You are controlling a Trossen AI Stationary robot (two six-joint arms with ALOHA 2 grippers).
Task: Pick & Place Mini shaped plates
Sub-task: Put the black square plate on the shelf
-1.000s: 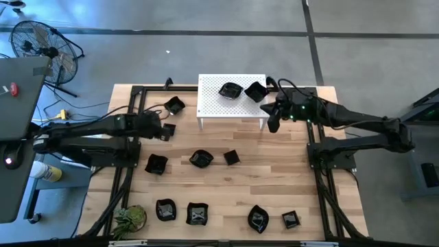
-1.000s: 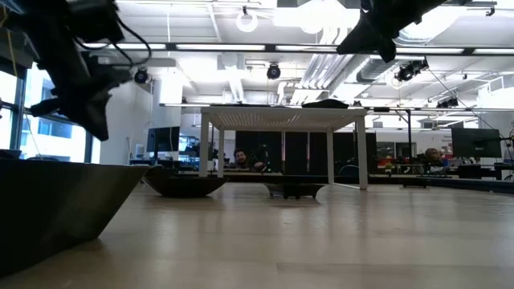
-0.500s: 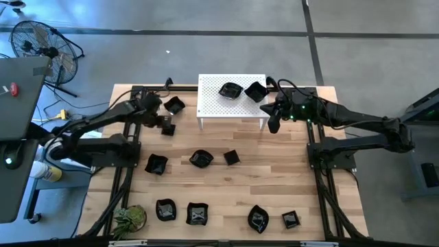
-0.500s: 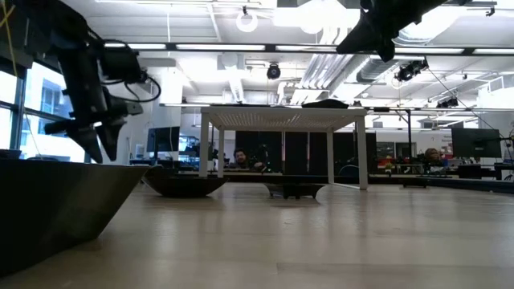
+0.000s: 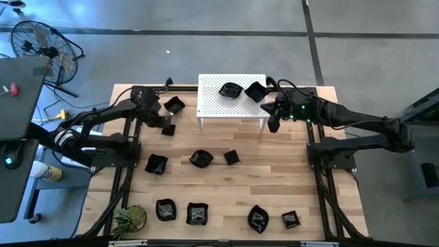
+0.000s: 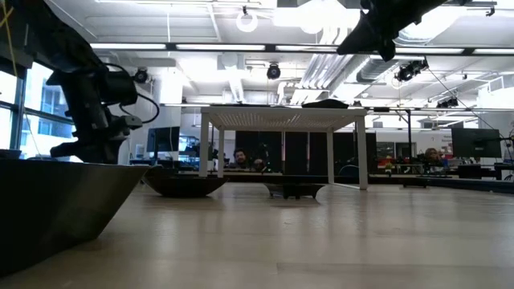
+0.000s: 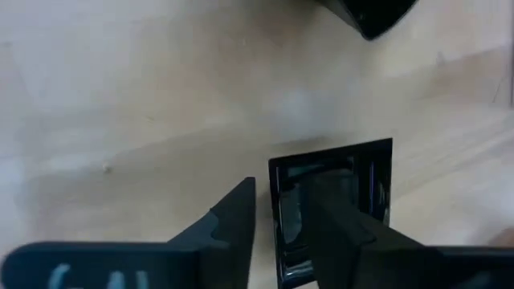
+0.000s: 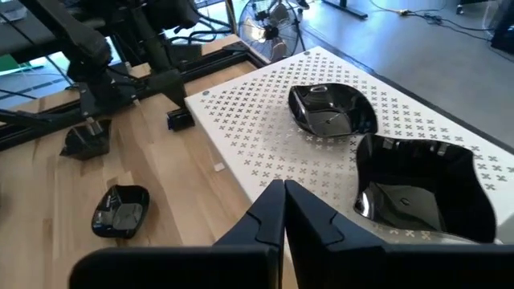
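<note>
1. Now we have the left gripper (image 5: 163,122) down over a small square plate (image 7: 333,205) on the table (image 5: 274,165), near the far left corner and just beside another plate (image 5: 175,105).
2. Seen from the left wrist, our two fingers (image 7: 233,221) stand a little apart and straddle the near rim of that square plate: one finger lies outside the rim, the other over the dish's hollow. We cannot tell whether they already pinch the rim or only bracket it.
3. We judge the step in hand to be the grasp of this plate, ahead of a carry to the white perforated stand (image 5: 212,103).
4. Two plates already sit on the stand: a rounded one (image 8: 331,111) and a squarish one (image 8: 422,193), side by side toward its right end.
5. Our right gripper (image 5: 273,123) waits just off the stand's right end, its fingers (image 8: 265,217) pressed together and holding nothing.
6. Other plates lie scattered across the middle and near edge of the table, so most of the job looks undone.
7. Next we need to close firmly on the rim, lift straight up so the glossy dish does not slip or tip, and then set it down on a bare part of the stand, clear of the two plates there.
</note>
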